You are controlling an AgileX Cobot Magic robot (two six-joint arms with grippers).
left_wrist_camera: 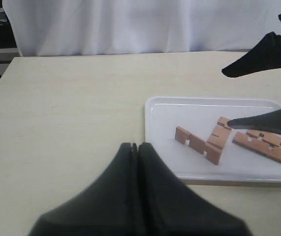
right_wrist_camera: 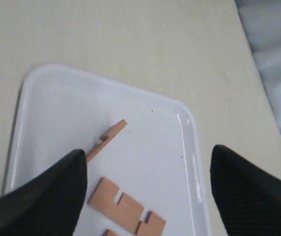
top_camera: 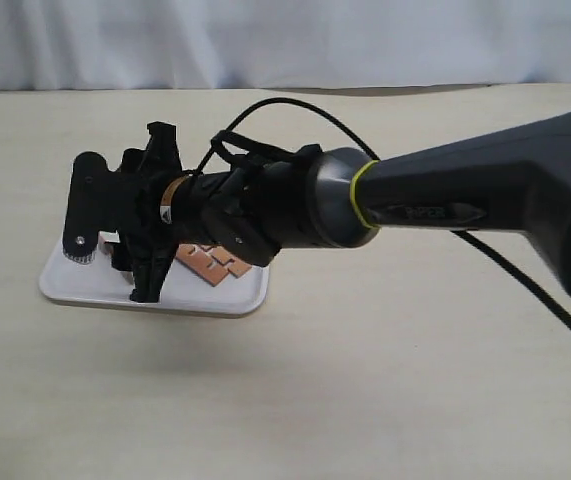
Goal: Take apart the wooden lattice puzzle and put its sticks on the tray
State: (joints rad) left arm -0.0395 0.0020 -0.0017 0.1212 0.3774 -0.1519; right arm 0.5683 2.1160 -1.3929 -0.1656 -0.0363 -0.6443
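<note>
The white tray lies at the table's left with several reddish-brown notched sticks loose in it; no assembled lattice shows. In the left wrist view one stick stands on its edge, another lies flat by it, and two more lie flat. My right gripper reaches across and hangs open over the tray, nothing between its fingers; a flat stick lies below it. My left gripper is shut and empty over bare table beside the tray, out of the exterior view.
The right arm and its black cable stretch across the table from the right. A white curtain hangs behind the far edge. The tabletop is pale beige.
</note>
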